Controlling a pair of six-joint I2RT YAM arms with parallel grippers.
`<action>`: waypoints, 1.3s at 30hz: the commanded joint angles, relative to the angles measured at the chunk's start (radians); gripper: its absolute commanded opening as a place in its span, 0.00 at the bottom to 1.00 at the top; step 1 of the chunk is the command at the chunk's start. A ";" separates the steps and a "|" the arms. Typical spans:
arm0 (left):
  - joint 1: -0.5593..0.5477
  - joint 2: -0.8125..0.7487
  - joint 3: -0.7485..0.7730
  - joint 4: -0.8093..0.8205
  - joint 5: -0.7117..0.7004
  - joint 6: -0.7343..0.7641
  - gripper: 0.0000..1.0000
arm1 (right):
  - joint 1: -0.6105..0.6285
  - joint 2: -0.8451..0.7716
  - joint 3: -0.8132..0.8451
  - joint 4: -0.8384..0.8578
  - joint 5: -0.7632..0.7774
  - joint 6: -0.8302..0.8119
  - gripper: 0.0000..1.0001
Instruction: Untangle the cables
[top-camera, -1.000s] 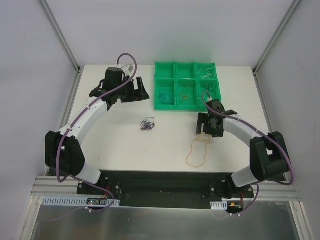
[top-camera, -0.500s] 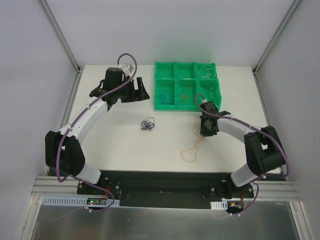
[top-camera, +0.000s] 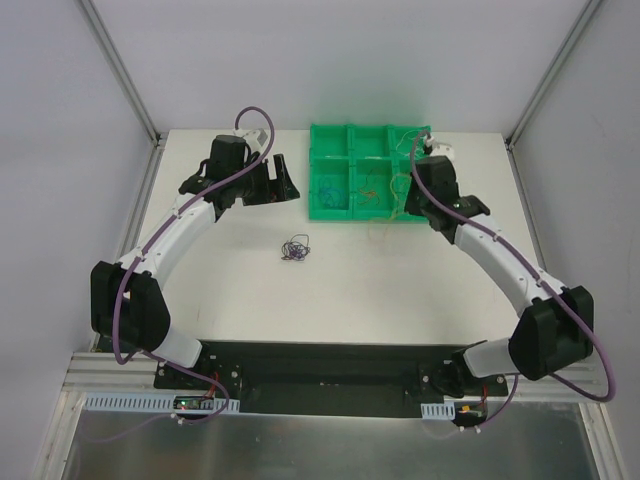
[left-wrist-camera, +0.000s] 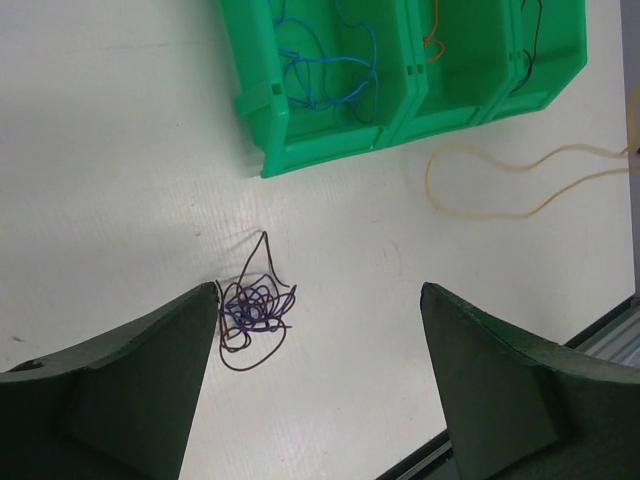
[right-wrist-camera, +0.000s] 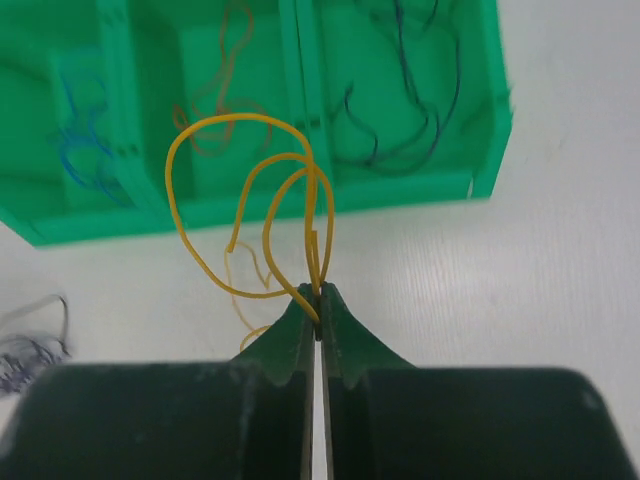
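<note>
My right gripper (right-wrist-camera: 318, 292) is shut on a yellow cable (right-wrist-camera: 315, 215), whose loops hang in front of the green tray (right-wrist-camera: 420, 190). From above, the right gripper (top-camera: 410, 205) is raised at the tray's (top-camera: 312, 170) front right corner. A small knot of purple and dark cables (top-camera: 294, 247) lies loose on the table and also shows in the left wrist view as the knot (left-wrist-camera: 250, 305). My left gripper (left-wrist-camera: 320, 290) is open and holds nothing, high above the knot. The yellow cable (left-wrist-camera: 500, 215) hangs down in front of the tray's right end.
The tray's compartments hold a blue cable (top-camera: 330, 190), an orange cable (top-camera: 368, 190), a dark cable (right-wrist-camera: 400, 150) and pale strands (top-camera: 412, 145). The white table (top-camera: 250, 290) ends at a black base plate (top-camera: 330, 365) in front. Walls and metal posts enclose the other sides.
The right gripper closed on the yellow cable and carried it up from the table's front right towards the tray. The left arm and the knot stayed still.
</note>
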 joint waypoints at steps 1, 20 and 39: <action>-0.012 -0.019 0.003 0.030 0.041 -0.010 0.81 | -0.015 0.070 0.238 0.096 0.151 -0.082 0.01; -0.012 -0.015 -0.003 0.038 0.042 -0.013 0.81 | -0.072 0.905 1.245 0.284 0.293 -0.366 0.01; -0.010 0.021 0.003 0.044 0.068 -0.023 0.81 | -0.052 0.909 1.058 0.022 -0.017 -0.201 0.01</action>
